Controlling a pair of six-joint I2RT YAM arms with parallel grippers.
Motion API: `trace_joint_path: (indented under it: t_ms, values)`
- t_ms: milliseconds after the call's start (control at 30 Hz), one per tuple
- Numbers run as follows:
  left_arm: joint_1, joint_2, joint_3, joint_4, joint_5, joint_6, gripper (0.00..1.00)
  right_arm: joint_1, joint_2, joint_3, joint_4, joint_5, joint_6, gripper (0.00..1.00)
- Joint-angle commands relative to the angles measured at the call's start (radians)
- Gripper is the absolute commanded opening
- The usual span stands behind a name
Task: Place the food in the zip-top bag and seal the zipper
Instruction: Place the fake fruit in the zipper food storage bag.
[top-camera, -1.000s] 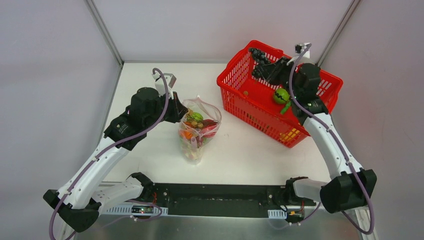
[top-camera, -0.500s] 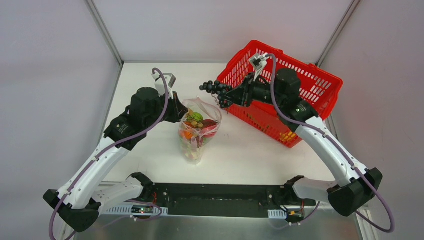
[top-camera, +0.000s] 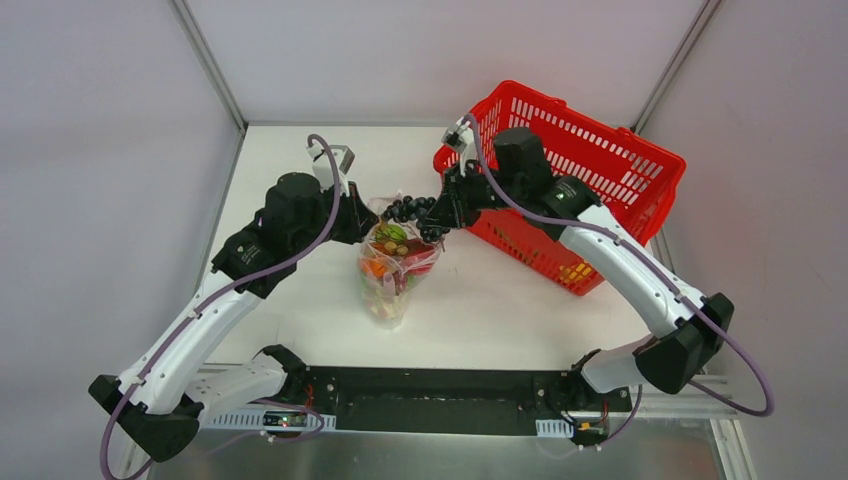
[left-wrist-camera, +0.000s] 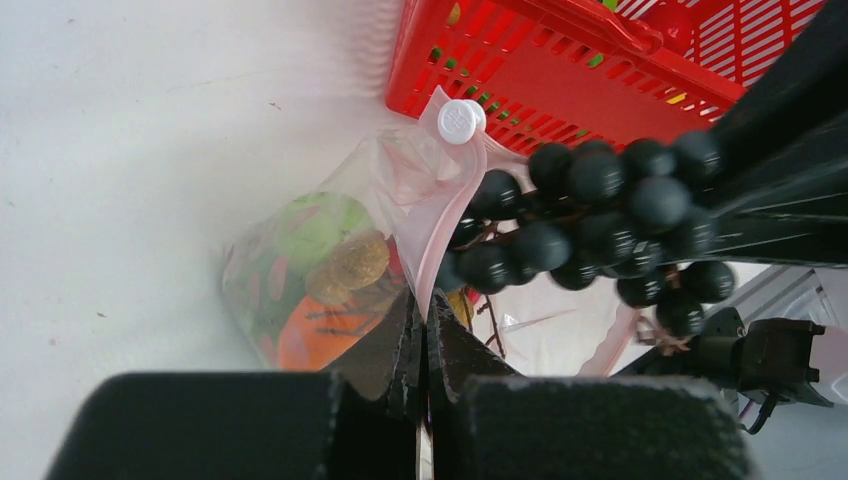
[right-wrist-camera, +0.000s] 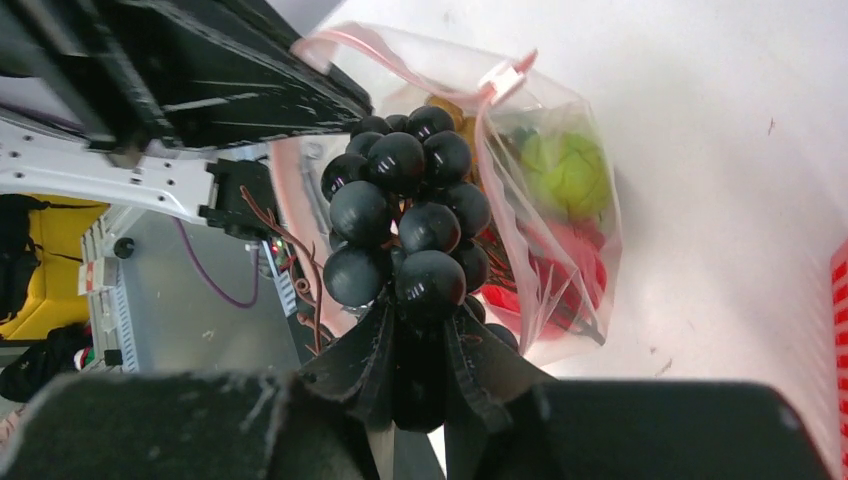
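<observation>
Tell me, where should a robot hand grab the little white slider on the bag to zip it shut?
Probably pinch the white slider across its two sides, straddling the pink zipper, coming down from above. It sits at the end of the zip-top bag mouth nearest the red basket, away from the left hand pinching the opposite rim, so it looks free to reach.

Red mesh basket (top-camera: 612, 150) on white table (top-camera: 500, 300)

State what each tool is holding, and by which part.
The right tool is shut on the dark grapes, gripping the bunch at its near end. The left tool pinches the zip-top bag by its pink-edged mouth rim.
</observation>
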Motion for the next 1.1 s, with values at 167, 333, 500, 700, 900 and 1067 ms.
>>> trace_joint_path:
  t_ms: [167, 333, 500, 700, 900, 1067]
  values:
    - [-0.001, 0.028, 0.042, 0.057, 0.06, -0.024, 0.0, 0.073, 0.109, 0.158, -0.085, 0.205, 0.045, 0.04]
    - [-0.001, 0.045, 0.054, 0.058, 0.108, -0.031, 0.0, 0.137, 0.19, 0.254, -0.116, 0.423, 0.11, 0.06]
    - [-0.001, 0.032, 0.053, 0.073, 0.124, -0.036, 0.0, 0.206, 0.249, 0.263, -0.106, 0.555, 0.117, 0.1]
    - [-0.001, -0.007, 0.026, 0.084, 0.07, -0.038, 0.0, 0.235, 0.227, 0.183, -0.044, 0.585, 0.105, 0.14]
    - [-0.001, -0.043, 0.01, 0.085, 0.019, -0.039, 0.0, 0.235, 0.201, 0.158, -0.076, 0.512, 0.018, 0.32]
    - [-0.001, -0.064, 0.003, 0.092, -0.018, -0.033, 0.0, 0.233, 0.089, 0.094, 0.04, 0.519, 0.031, 0.64]
